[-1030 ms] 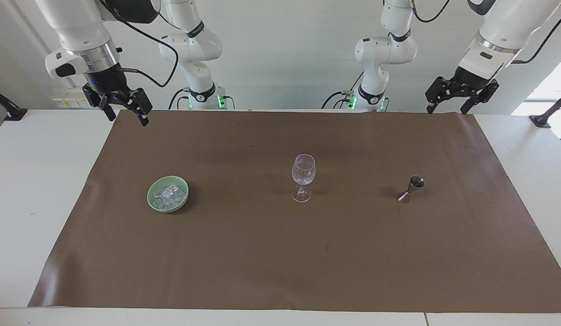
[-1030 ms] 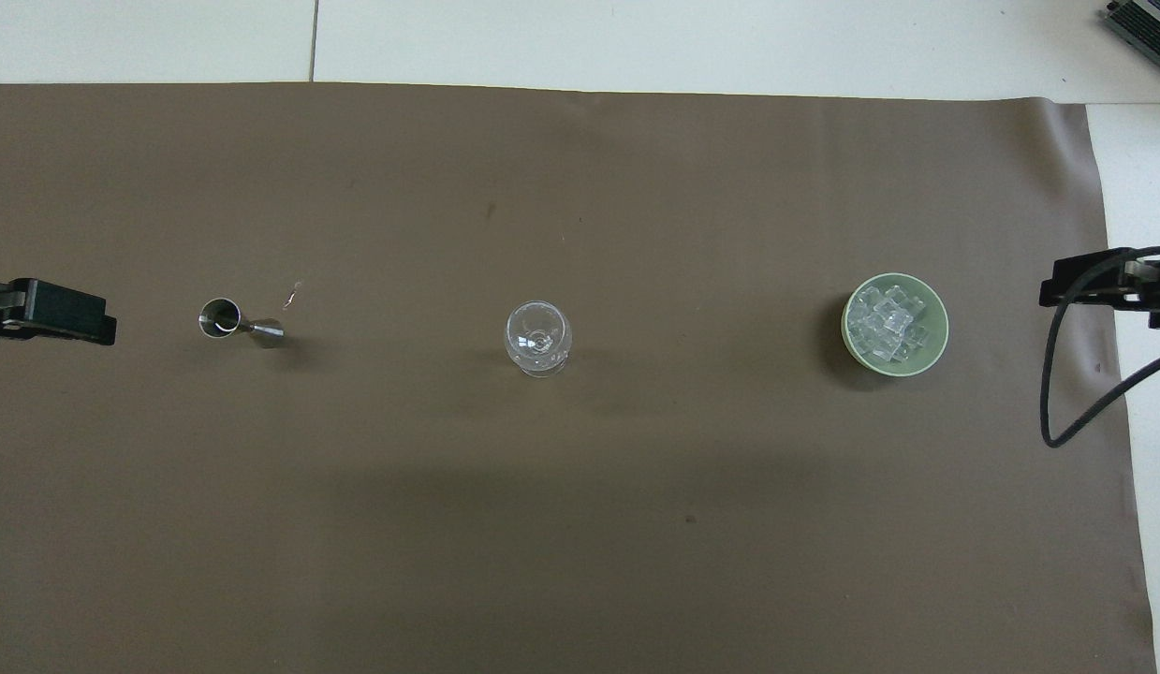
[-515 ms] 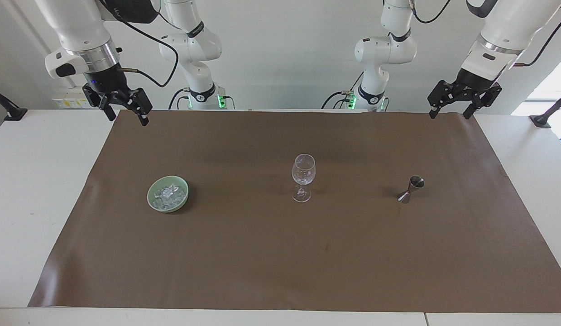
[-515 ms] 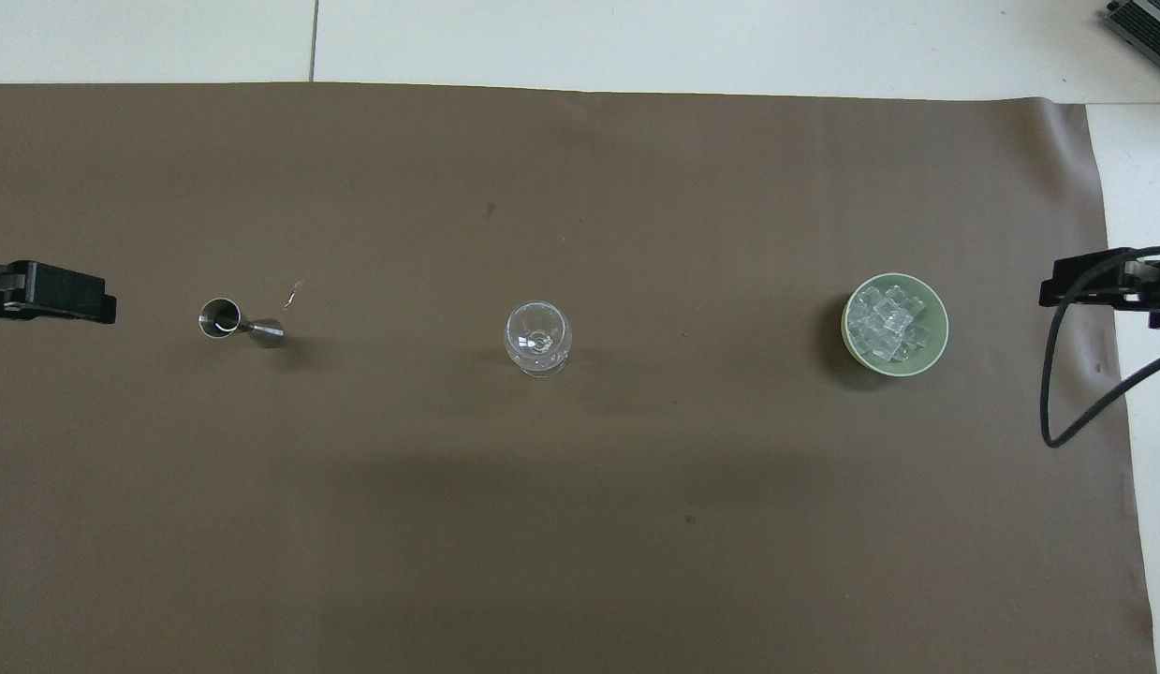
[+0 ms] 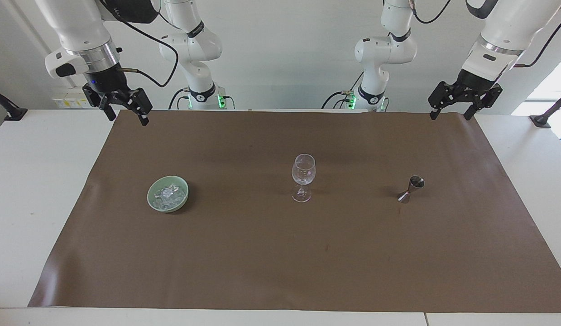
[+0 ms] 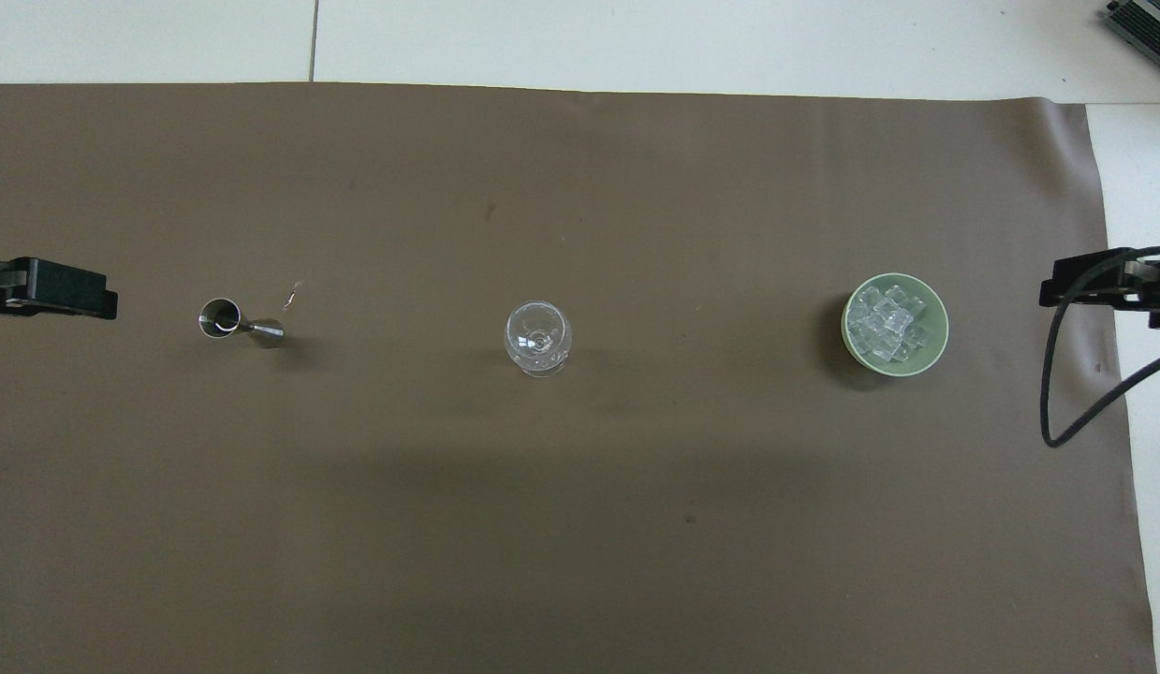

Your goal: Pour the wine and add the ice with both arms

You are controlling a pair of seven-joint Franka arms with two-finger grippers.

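Observation:
A heap of clear ice lies in a pale green bowl toward the right arm's end of the brown mat; it also shows in the overhead view. A clear stemmed glass stands upright mid-mat. A small steel jigger stands toward the left arm's end. My right gripper hangs open and empty over the mat corner near its base. My left gripper hangs open and empty over the mat corner at its own end. Both are well apart from all objects.
The brown mat covers most of the white table. A black cable loops down from the right wrist. The arm bases stand at the table edge.
The left gripper has shifted slightly over its mat corner. The right arm, glass, jigger and bowl have not moved.

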